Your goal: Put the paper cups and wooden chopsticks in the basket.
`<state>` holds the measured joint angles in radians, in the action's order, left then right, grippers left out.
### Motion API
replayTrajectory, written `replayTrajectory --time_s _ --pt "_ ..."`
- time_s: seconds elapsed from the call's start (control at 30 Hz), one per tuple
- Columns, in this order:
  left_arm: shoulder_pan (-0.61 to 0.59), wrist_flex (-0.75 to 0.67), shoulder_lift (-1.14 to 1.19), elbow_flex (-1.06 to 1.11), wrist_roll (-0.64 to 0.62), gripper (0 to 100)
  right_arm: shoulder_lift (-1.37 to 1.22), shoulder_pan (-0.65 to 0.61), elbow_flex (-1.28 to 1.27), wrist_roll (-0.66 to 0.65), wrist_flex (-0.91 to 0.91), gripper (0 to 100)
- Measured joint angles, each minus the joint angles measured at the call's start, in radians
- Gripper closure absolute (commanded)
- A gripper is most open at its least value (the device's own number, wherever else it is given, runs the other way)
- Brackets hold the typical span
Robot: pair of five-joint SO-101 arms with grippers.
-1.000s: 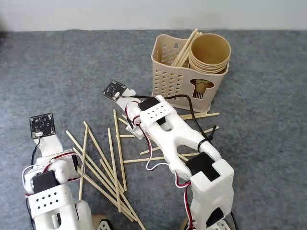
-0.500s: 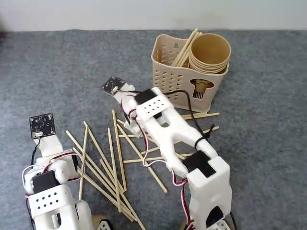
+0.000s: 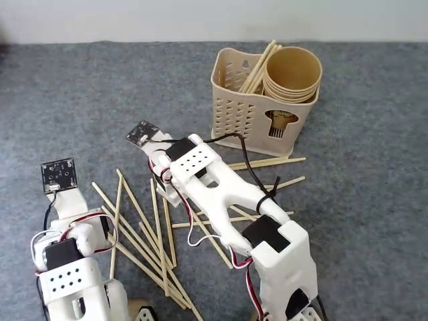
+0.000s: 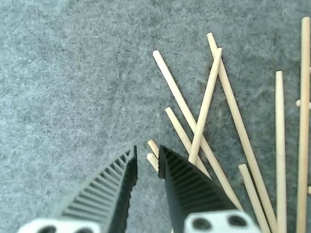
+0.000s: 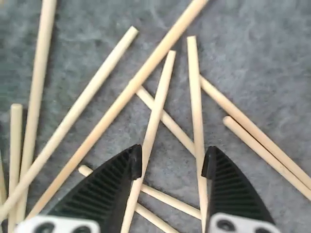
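Slender round wooden chopsticks (image 5: 158, 97) — criss-crossed on nubbly grey carpet (image 5: 272, 58) (ribbed black fingers (image 5: 104, 187))

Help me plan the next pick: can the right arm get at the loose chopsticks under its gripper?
Probably yes. The right gripper hangs open over the crossed chopsticks, two of them running between its jaws, nothing covering them. They overlap, so it may catch several.

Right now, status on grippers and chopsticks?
Left gripper slightly open, empty, beside loose chopsticks. Right gripper open over a crossed heap of them. Paper cups stacked in basket.
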<state>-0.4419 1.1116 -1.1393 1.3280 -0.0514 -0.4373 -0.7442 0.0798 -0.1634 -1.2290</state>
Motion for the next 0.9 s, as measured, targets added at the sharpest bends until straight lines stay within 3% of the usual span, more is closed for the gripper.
replayTrajectory --time_s 0.37,0.63,0.9 --pt "0.000 0.000 0.000 0.000 0.000 93 -0.097 0.002 0.017 0.000 0.023 78.8" --pt "0.000 0.000 0.000 0.000 0.000 93 -0.101 0.034 0.025 -0.025 0.031 99.3" --pt "0.000 0.000 0.000 0.000 0.000 93 -0.107 0.069 0.031 -0.061 0.034 99.1"
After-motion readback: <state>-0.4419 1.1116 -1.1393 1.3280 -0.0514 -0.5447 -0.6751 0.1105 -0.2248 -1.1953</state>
